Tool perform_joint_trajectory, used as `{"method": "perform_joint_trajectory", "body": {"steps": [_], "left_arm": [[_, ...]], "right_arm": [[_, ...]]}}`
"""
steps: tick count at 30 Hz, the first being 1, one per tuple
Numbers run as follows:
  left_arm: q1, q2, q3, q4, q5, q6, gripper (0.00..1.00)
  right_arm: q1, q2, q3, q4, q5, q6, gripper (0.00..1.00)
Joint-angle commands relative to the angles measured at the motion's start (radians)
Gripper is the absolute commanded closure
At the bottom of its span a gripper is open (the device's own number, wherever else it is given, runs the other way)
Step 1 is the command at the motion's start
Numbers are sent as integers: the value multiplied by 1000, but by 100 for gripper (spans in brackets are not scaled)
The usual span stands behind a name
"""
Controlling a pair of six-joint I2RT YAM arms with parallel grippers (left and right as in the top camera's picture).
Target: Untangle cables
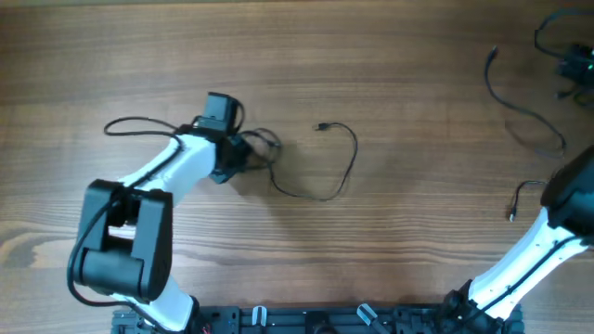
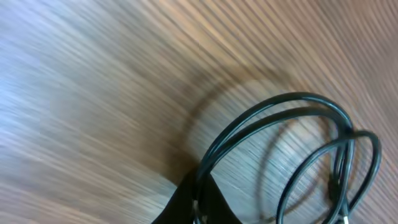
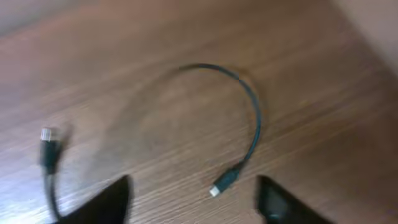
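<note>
- My left gripper (image 2: 199,205) is clenching on the looped cable (image 2: 298,94), loops lying on the wooden table (image 1: 390,56) just beyond my fingers.
- My right gripper (image 3: 194,193) is standing released, hovering over a short cable (image 3: 256,124); its plug (image 3: 216,190) is lying between my jaws, untouched.

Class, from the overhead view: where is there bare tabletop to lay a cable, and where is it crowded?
Free: the wide strip between the curved cable and the far-right cables; also the table's top-left corner. Crowded: around the left gripper and its cable loops.
</note>
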Motion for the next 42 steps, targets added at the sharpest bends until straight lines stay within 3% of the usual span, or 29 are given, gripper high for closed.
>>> {"method": "perform_joint_trajectory", "body": {"steps": [1, 4, 7, 8, 9, 10, 13, 16, 19, 23, 27, 29, 31, 32, 37, 41, 42], "left_arm": [[-102, 44, -33, 73, 40, 6, 95], [-121, 44, -32, 86, 38, 5, 94], [-119, 44, -32, 82, 38, 6, 94], [-119, 44, -32, 82, 37, 6, 94], [-119, 44, -32, 80, 32, 6, 94], [-120, 44, -32, 74, 23, 6, 94], [-120, 44, -32, 62, 5, 8, 94], [-120, 44, -33, 59, -3, 10, 94], [-120, 44, -33, 58, -11, 10, 94], [-120, 44, -33, 68, -22, 10, 93], [-120, 44, -33, 66, -35, 10, 92], [-120, 44, -33, 67, -37, 10, 92], [-120, 44, -33, 67, -41, 10, 92], [-120, 44, -33, 67, -41, 10, 92], [-120, 44, -33, 74, -41, 9, 92], [-121, 44, -33, 83, -40, 5, 96], [-122, 44, -33, 87, -36, 5, 96]], "right_arm": [[2, 67, 8, -7, 26, 11, 0], [2, 41, 8, -48, 2, 92, 0], [3, 26, 8, -206, 11, 198, 0], [3, 26, 8, -261, 60, 309, 0], [3, 26, 8, -376, 137, 521, 0], [3, 25, 8, -422, 141, 570, 0], [5, 19, 8, -512, 167, 595, 0], [4, -9, 8, -583, 345, 729, 0], [4, -54, 8, -582, 438, 731, 0], [3, -60, -28, -650, 281, 727, 0], [3, -59, -202, -573, 267, 729, 0], [3, -59, -283, -480, 259, 722, 15], [3, -59, -318, -370, 197, 674, 75], [2, -63, -304, -319, 160, 667, 92], [2, -63, -114, -193, 169, 519, 96], [0, -61, -64, 18, 278, 380, 95], [1, -53, -64, 37, 279, 343, 84]]}}
